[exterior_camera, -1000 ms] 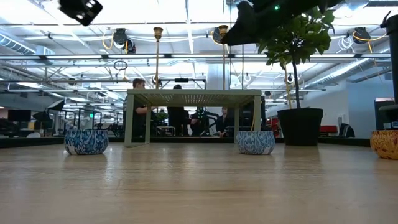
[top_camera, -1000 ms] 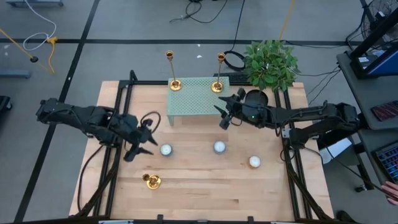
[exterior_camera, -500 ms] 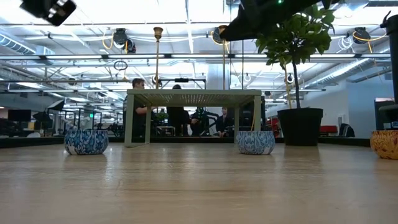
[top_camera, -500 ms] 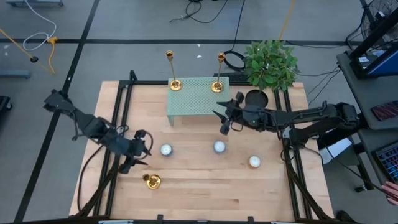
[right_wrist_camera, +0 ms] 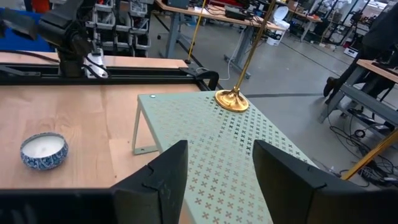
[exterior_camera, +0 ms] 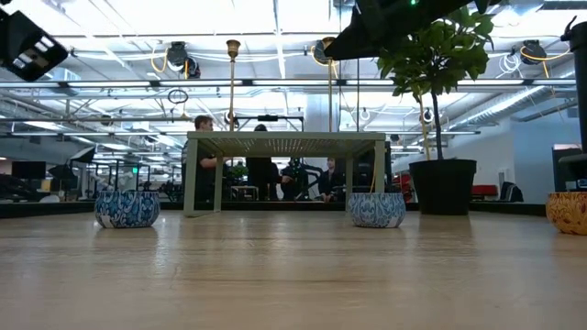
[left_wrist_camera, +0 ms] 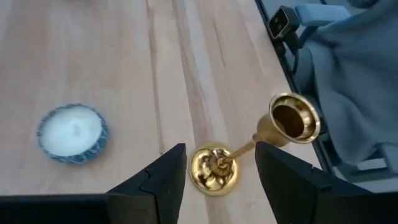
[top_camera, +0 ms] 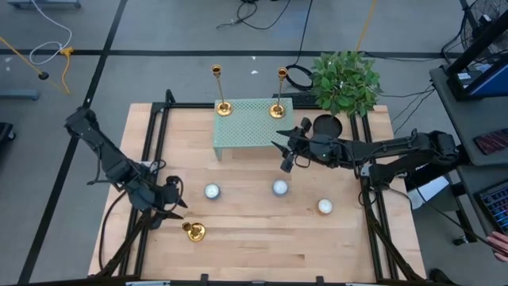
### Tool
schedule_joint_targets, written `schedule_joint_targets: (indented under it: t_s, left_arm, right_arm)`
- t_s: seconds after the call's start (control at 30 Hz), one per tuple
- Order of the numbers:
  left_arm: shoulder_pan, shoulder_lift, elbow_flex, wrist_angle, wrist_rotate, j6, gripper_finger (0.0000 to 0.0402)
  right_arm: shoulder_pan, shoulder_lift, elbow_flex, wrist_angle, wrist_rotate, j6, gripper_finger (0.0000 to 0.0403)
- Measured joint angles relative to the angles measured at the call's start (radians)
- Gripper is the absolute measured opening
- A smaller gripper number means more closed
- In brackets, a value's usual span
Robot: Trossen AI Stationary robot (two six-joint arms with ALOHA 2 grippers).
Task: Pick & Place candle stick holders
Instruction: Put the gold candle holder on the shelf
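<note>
- The left gripper (top_camera: 171, 213) hangs with its jaws spread and nothing held, above the near-left part of the table (top_camera: 262, 246). In the left wrist view its fingers (left_wrist_camera: 163, 180) stand on either side of a brass candle stick holder (left_wrist_camera: 249, 152), not touching it.
- The right gripper (top_camera: 284, 152) hovers released over the front edge of the green perforated stand (top_camera: 250, 127); both fingers (right_wrist_camera: 158, 177) are apart and empty.
- Three candle stick holders are counted: the one near the left gripper (top_camera: 193, 230), standing on bare wood by the table's front-left edge, and two upright on the stand's rear corners (top_camera: 222, 103) (top_camera: 278, 107).
- Three tea-light candles sit on the wood: (top_camera: 211, 191), (top_camera: 279, 187), (top_camera: 325, 206).
- One potted plant (top_camera: 343, 83) fills the rear-right corner.
- Open wood lies along the front edge and between the candles.
</note>
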State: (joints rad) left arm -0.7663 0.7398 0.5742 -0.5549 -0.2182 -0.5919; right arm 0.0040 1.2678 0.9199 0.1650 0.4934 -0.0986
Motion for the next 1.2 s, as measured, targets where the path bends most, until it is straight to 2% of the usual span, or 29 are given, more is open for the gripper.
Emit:
schedule_joint_targets:
  t_s: [0.23, 0.4, 0.53, 0.67, 0.77, 1.0, 1.2]
  left_arm:
    - [-0.056, 0.018, -0.118, 0.120, -0.005, 0.011, 0.0200]
    - [-0.081, 0.020, -0.226, 0.330, -0.010, 0.016, 0.0200]
    - [-0.098, 0.027, -0.304, 0.508, -0.010, 0.085, 0.0200]
    - [-0.109, 0.056, -0.367, 0.643, -0.019, 0.192, 0.0200]
    - [-0.109, 0.087, -0.398, 0.747, -0.028, 0.181, 0.0200]
    - [-0.109, 0.149, -0.402, 0.776, -0.135, 0.084, 0.0200]
    - [-0.109, 0.188, -0.402, 0.821, -0.085, 0.025, 0.0200]
  right_arm:
    - [0.000, 0.000, 0.000, 0.001, -0.001, 0.008, 0.0171]
    - [0.000, 0.000, 0.000, 0.002, -0.001, 0.009, 0.0171]
    - [0.000, 0.000, 0.000, 0.002, -0.002, 0.007, 0.0171]
    - [0.000, 0.000, 0.000, 0.003, -0.064, 0.005, 0.0171]
    - [0.000, 0.000, 0.000, 0.014, -0.104, 0.004, 0.0171]
    - [0.000, 0.000, 0.000, 0.036, -0.105, 0.004, 0.0171]
    - [0.000, 0.000, 0.000, 0.040, -0.105, 0.004, 0.0171]
